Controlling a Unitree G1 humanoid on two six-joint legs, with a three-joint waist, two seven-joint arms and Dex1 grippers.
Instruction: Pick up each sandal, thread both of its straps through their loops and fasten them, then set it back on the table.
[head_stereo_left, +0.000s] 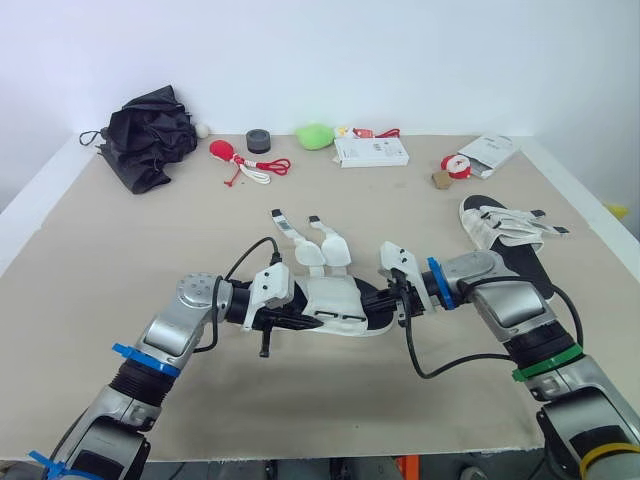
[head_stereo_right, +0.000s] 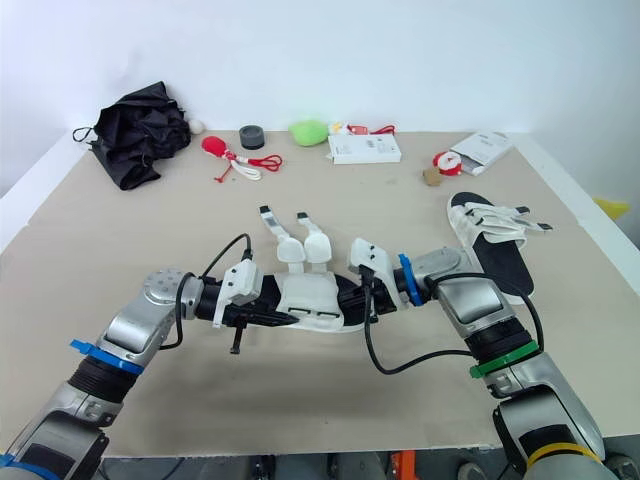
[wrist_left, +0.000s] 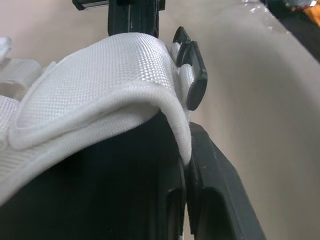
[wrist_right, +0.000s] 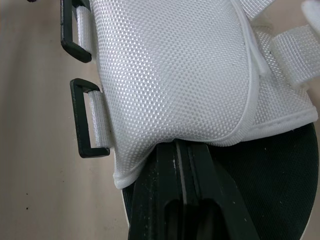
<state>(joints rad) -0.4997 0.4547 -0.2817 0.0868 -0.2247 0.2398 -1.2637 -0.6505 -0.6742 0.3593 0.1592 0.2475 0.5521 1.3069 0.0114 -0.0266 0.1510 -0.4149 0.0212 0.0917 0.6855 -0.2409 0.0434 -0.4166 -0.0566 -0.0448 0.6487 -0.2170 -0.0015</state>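
A white sandal with a black sole (head_stereo_left: 335, 302) is held over the middle of the table between both grippers. My left gripper (head_stereo_left: 298, 318) is shut on its left end, and the fingers (wrist_left: 210, 200) lie pressed together under the white upper. My right gripper (head_stereo_left: 388, 300) is shut on the other end, its fingers (wrist_right: 185, 200) closed at the upper's edge. Both straps (head_stereo_left: 312, 240) lie loose, pointing away from me. Two black loops (wrist_right: 82, 117) stand empty on the near side. A second sandal (head_stereo_left: 505, 235) lies on the table at the right, its straps across it.
Along the back of the table (head_stereo_left: 120, 260) are a folded black umbrella (head_stereo_left: 150, 135), a red and white corded item (head_stereo_left: 240, 160), a black roll (head_stereo_left: 260, 141), a green object (head_stereo_left: 315, 135), a white box (head_stereo_left: 372, 151) and an opened packet (head_stereo_left: 490, 152).
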